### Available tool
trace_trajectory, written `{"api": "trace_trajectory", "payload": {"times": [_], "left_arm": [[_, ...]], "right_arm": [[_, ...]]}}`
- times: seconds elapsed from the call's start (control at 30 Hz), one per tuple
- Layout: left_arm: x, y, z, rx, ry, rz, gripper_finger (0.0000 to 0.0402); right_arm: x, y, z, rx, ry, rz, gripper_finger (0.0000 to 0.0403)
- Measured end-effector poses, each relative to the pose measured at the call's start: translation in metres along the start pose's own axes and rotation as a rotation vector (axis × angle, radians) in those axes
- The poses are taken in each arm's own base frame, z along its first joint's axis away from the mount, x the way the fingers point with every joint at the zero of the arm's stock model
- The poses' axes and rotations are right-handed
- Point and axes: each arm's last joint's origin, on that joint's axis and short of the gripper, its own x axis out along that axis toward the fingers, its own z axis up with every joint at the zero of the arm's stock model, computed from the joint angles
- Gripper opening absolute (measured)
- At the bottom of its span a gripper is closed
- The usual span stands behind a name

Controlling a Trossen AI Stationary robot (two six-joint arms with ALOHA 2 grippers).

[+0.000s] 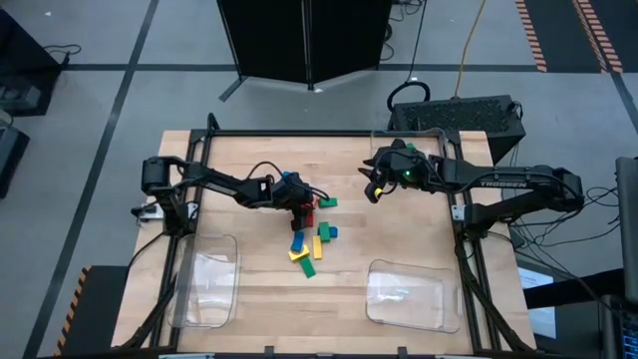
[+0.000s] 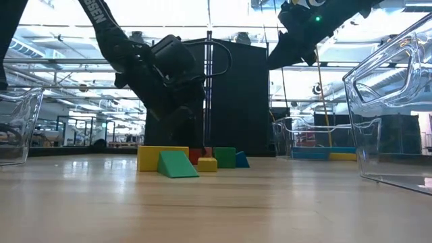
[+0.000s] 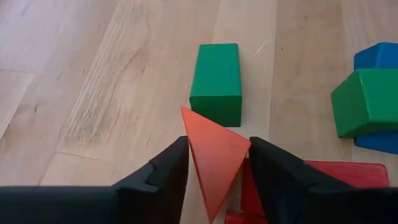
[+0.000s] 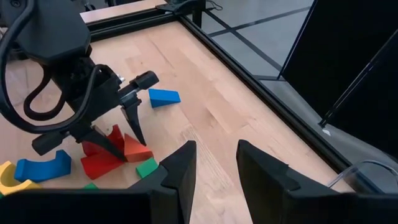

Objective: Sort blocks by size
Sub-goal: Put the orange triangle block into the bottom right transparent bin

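Note:
A pile of small blocks (image 1: 314,239) in blue, green, yellow and red lies on the wooden table's middle. It also shows in the low view (image 2: 182,160). My left gripper (image 1: 304,206) is down at the pile's far end, closing on a red wedge block (image 3: 214,155). A green block (image 3: 216,81) lies flat just beyond the wedge. My right gripper (image 1: 374,189) is open and empty, raised above the table to the right of the pile. Its fingers show apart in the right wrist view (image 4: 214,168). My left gripper has the red wedge block between its two fingers, one on each slanted side (image 3: 189,149). The fingers slant down from the table's left. The wedge's point faces back between the fingers. It sits low, beside another red block (image 3: 336,174); whether it is lifted I cannot tell.
Clear plastic trays stand at the near left (image 1: 204,279), the near right (image 1: 407,294) and the far right (image 1: 429,135). The far tray shows blue and yellow pieces in the low view (image 2: 324,154). A blue wedge (image 4: 165,97) lies apart, on the pile's far side.

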Motion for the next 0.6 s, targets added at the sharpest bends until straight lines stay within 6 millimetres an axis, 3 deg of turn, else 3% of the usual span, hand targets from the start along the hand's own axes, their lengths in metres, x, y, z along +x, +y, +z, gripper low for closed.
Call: {"api": "trace_trajectory", "payload": {"times": [0.2, 0.6], "left_arm": [[0.0, 0.0, 0.0, 0.0, -0.001, 0.0, 0.0141], [0.0, 0.0, 0.0, 0.026, -0.001, 0.0, 0.0139]], "right_arm": [[0.001, 0.0, 0.0, 0.007, 0.002, -0.001, 0.0109], [0.022, 0.008, -0.009, -0.005, 0.053, -0.001, 0.0109]]}}
